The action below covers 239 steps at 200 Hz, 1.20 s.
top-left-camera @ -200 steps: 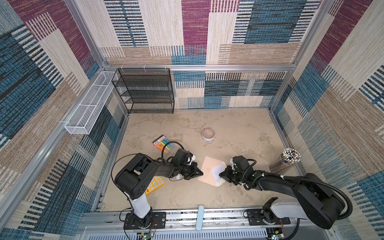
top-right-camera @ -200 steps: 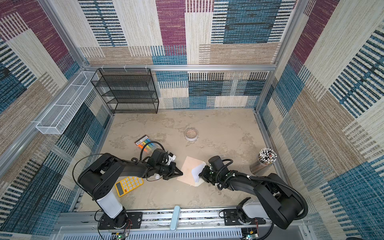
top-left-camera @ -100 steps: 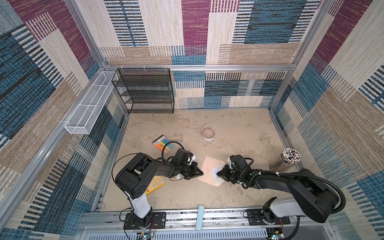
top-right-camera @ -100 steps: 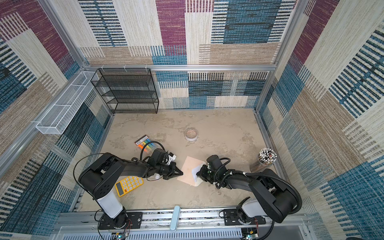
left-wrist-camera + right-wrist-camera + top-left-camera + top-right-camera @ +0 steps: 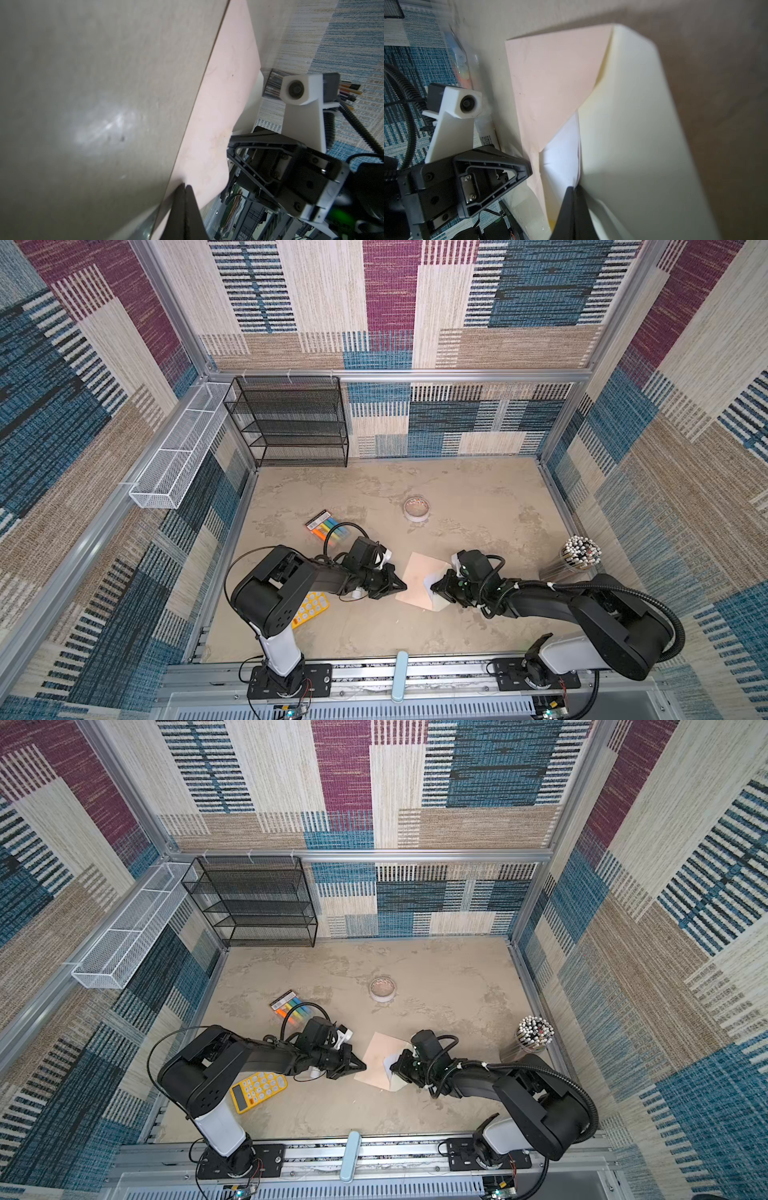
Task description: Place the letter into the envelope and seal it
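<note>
- Top views both show the envelope [image 5: 413, 572] flat on the table [image 5: 374, 497], near the front middle; its cream flap [image 5: 623, 124] is open to the right;
- left gripper [image 5: 402, 584]: fingers pressed together, tip at the envelope's left edge;
- right gripper [image 5: 433, 585]: likewise closed, tip at the flap's fold;
- letter [image 5: 562, 153]: partly tucked inside, white corner showing.

This is a robot test cell in a laboratory. An aluminium frame [image 5: 399, 375] holds walls of patterned woven fabric [image 5: 390, 285] around a small beige tabletop [image 5: 457, 489]. The left arm [image 5: 286, 593] and the right arm [image 5: 590, 610] are bolted to a rail [image 5: 365, 672] at the near edge. Office props lie around: a black mesh shelf rack [image 5: 291, 423] at the far left, a white wire basket [image 5: 183, 448] on the left wall, a yellow calculator [image 5: 258, 1091], and a cup of pencils [image 5: 579, 556] at the right.
</note>
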Available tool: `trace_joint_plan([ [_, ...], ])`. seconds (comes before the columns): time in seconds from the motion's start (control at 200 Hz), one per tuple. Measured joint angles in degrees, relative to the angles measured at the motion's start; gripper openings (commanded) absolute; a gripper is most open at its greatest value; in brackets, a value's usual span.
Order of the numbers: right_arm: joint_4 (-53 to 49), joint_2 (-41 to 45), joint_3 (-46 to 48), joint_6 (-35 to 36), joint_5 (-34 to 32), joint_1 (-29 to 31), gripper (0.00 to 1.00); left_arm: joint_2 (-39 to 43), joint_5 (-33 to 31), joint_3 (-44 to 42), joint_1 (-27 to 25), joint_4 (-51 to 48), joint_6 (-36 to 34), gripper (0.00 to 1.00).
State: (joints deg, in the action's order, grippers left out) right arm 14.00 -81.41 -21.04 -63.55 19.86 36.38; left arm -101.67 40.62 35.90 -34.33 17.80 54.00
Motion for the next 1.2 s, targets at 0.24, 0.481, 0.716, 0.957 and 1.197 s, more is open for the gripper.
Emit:
trace_joint_plan([
  [0.24, -0.37, -0.83, -1.09, 0.00, -0.09, 0.26, 0.01, 0.09, -0.02, 0.00, 0.02, -0.07, 0.00, 0.01],
  [0.481, -4.81, 1.36, -2.49, 2.05, -2.21, 0.26, 0.06, 1.20, -0.81, 0.57, -0.20, -0.87, -0.20, 0.25],
  [0.716, -6.12, 1.07, -3.21, 2.69, -2.32, 0.28, 0.26, 2.16, -1.29, 1.07, -0.33, -1.99, -0.42, 0.30],
  [0.957, -10.47, 2.89, -5.77, 5.18, -2.49, -0.13, 0.46, 2.49, -1.62, 1.27, -0.31, -2.82, -0.61, 0.35],
  [1.197, -15.56, 5.11, -7.08, 7.63, -3.41, -2.01, 0.52, 5.75, -3.28, 1.40, -0.26, -5.73, -0.85, 0.54],
])
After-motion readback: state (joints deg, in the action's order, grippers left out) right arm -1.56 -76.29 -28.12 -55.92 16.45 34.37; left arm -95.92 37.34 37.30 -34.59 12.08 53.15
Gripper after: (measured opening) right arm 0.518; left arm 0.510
